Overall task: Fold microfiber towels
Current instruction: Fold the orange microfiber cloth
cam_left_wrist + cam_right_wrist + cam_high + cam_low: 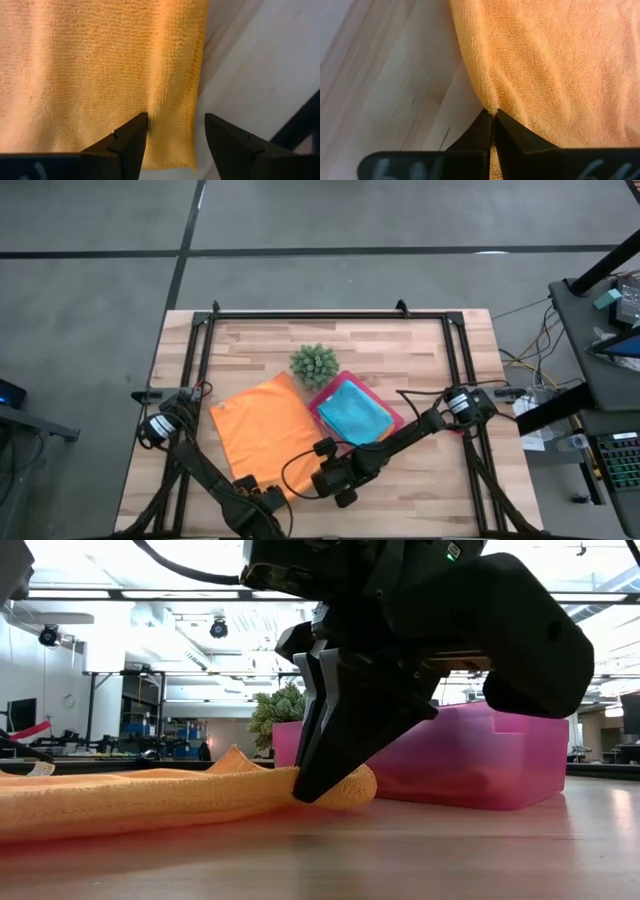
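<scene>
Right gripper (325,790) nearest, pinched shut on orange towel (150,795) edge. We see pink tray (480,765) partly hidden behind it. Left gripper (172,145) spread open, straddling towel edge.

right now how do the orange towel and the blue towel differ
The orange towel lies spread flat on the bare table; the blue towel sits folded smaller inside the pink tray. The orange towel is being worked: the right pincer is shut on its edge and the left pincer stands open over another edge. Nothing touches the blue towel. Both are fuzzy cloths.
</scene>
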Motion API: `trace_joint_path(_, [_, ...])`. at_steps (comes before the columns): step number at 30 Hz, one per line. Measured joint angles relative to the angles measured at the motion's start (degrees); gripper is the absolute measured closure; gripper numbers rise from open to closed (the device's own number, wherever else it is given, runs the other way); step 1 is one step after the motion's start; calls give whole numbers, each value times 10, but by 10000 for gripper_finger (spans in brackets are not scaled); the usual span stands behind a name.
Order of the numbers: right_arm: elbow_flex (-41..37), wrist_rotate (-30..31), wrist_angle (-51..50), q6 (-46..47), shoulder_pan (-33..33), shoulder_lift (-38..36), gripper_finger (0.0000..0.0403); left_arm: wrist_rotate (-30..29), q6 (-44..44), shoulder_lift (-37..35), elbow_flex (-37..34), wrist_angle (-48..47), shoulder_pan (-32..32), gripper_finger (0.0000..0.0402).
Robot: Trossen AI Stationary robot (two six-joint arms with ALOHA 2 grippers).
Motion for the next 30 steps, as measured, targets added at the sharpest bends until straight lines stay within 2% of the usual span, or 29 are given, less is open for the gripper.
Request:
trace_joint_path(3, [0,0,0,0,0,0,394,-1,6,8,2,-5,0,224])
trace_joint_path(6, [0,0,0,0,0,0,394,-4,16,11,2,-8,-1,250])
trace_joint_path(14, [0,0,0,-2,0,0,394,-17,34,11,0,-23,-3,389])
trace_joint_path(20, [0,4,-10,-9,2,-9,394,-12,72,-8,-3,-14,-4,400])
trace_joint_path(24, [0,-1,-40,-20,7,-33,394,-10,111,-47,1,-5,-9,400])
trace_joint_path(30, [0,-86,-78,-17,14,-76,394,12,124,-81,23,16,-9,401])
